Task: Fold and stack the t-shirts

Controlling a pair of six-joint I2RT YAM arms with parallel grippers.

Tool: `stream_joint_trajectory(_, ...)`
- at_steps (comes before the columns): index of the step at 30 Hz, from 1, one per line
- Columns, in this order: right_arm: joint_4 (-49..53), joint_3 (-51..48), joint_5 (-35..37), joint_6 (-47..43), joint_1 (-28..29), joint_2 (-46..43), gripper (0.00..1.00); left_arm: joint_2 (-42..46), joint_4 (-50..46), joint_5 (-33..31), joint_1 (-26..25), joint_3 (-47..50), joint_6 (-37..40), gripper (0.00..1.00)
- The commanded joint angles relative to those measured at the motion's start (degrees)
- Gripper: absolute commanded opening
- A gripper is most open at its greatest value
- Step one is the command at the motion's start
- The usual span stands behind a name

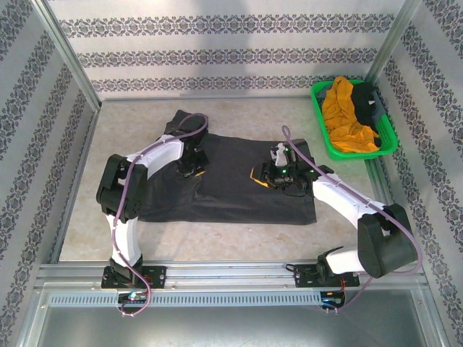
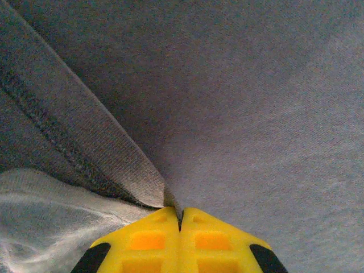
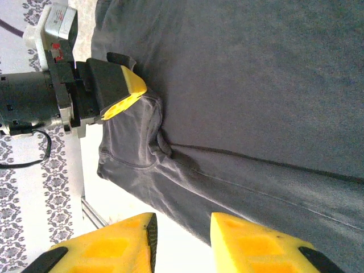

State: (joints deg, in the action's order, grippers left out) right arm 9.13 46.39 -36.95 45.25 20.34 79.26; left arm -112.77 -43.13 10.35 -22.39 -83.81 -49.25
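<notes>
A dark charcoal t-shirt [image 1: 231,184] lies spread flat across the middle of the table. My left gripper [image 1: 192,170] is down on its upper left part near a sleeve, shut on a pinch of the cloth [image 2: 170,196]; its yellow fingertips [image 2: 159,239] meet with fabric caught in the seam. From the right wrist view, the left gripper [image 3: 133,94] holds a raised fold of the charcoal t-shirt [image 3: 256,85]. My right gripper [image 1: 258,176] hovers over the shirt's middle, open, with nothing between its fingers [image 3: 250,242]. A mustard-orange t-shirt [image 1: 343,116] and a black t-shirt [image 1: 367,101] lie bunched in the basket.
The green plastic basket [image 1: 335,150] stands at the back right corner. Patterned walls and metal frame posts [image 1: 69,65] close in the table on three sides. Bare tabletop [image 1: 123,123] lies left of and behind the shirt.
</notes>
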Motion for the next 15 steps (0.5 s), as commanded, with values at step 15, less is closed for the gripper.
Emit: stream_joint_trajectory(15, -1.29, -1.32, -1.33, 1.06, -1.00, 1.63, 0.31, 13.52, -0.15, -7.36, -0.50, 8.11, -0.28, 0.37)
